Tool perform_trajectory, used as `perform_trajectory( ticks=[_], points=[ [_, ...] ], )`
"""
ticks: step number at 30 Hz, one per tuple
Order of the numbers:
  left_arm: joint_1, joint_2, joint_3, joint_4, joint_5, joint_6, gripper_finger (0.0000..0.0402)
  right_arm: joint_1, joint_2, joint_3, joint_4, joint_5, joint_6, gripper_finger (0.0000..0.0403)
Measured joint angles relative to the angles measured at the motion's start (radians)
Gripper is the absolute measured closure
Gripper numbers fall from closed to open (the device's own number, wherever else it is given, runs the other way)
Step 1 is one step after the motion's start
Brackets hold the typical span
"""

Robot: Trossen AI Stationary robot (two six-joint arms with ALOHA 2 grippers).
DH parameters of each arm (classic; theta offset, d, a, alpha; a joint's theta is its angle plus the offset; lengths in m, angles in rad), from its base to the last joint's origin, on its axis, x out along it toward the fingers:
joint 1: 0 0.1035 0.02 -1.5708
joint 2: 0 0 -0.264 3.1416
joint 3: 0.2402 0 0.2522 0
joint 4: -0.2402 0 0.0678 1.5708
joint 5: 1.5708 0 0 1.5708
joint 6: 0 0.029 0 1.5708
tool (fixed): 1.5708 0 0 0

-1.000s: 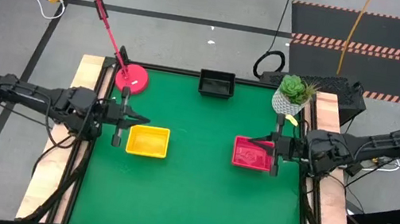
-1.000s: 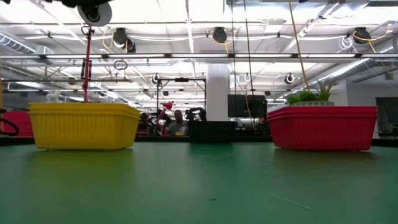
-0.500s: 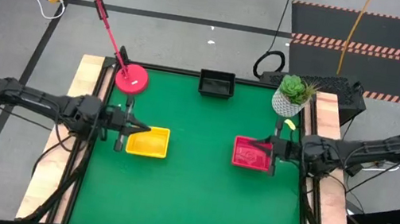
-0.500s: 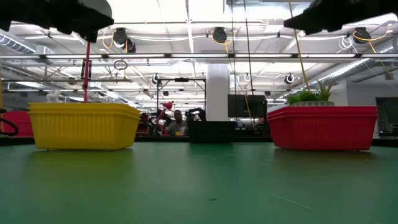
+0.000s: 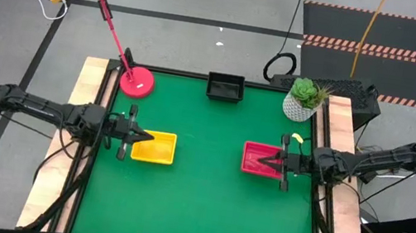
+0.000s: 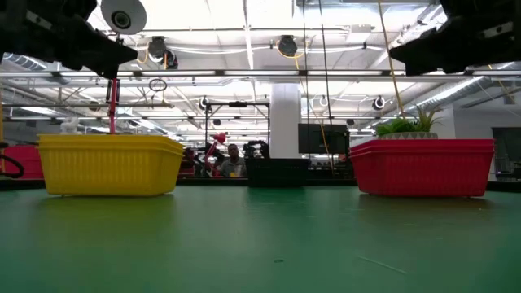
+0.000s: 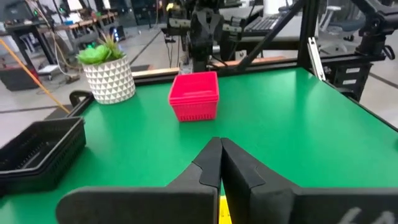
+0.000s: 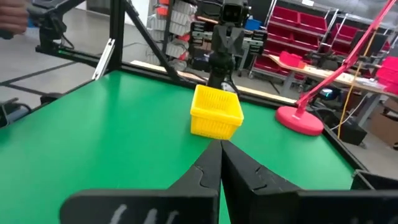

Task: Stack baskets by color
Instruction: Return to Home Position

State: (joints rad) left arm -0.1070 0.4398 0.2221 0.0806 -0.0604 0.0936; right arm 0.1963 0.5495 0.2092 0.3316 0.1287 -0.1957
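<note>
A yellow basket point(image 5: 155, 147) rests on its base on the green table point(image 5: 194, 206), left of centre. A red basket point(image 5: 261, 159) rests right of centre, and a black basket point(image 5: 225, 87) sits at the far edge. My left gripper point(image 5: 146, 134) is shut and hovers level over the yellow basket's left rim; its shut fingertips point(image 7: 221, 148) point toward the red basket point(image 7: 194, 95). My right gripper point(image 5: 264, 159) is shut over the red basket, its shut fingertips point(image 8: 220, 149) pointing at the yellow basket point(image 8: 216, 112). In the low view both arms hang above the yellow basket point(image 6: 110, 164) and the red basket point(image 6: 423, 167).
A white plant pot point(image 5: 302, 102) stands at the far right corner. A red desk lamp's base point(image 5: 137, 82) stands at the far left corner. The near half of the table is bare green mat. People and shelves show in the room beyond the table.
Both grippers have sunk toward the baskets below them, coming into the low view from above. Both stay shut. The baskets have not moved.
</note>
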Motion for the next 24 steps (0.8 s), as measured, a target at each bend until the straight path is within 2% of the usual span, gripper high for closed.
perform_trajectory(
  ticks=[6, 13, 24],
  points=[
    [0.002, -0.089, -0.067, 0.027, 0.000, 0.020, 0.0398, 0.000, -0.042, -0.050, 0.001, -0.001, -0.026, 0.0403],
    [0.002, -0.163, -0.091, 0.020, 0.000, 0.029, 0.0392, 0.000, -0.098, -0.091, 0.000, 0.000, -0.055, 0.0403],
    [0.002, -0.181, -0.092, -0.034, 0.000, 0.008, 0.0396, 0.000, -0.170, -0.150, -0.001, 0.004, -0.060, 0.0403]
  ],
)
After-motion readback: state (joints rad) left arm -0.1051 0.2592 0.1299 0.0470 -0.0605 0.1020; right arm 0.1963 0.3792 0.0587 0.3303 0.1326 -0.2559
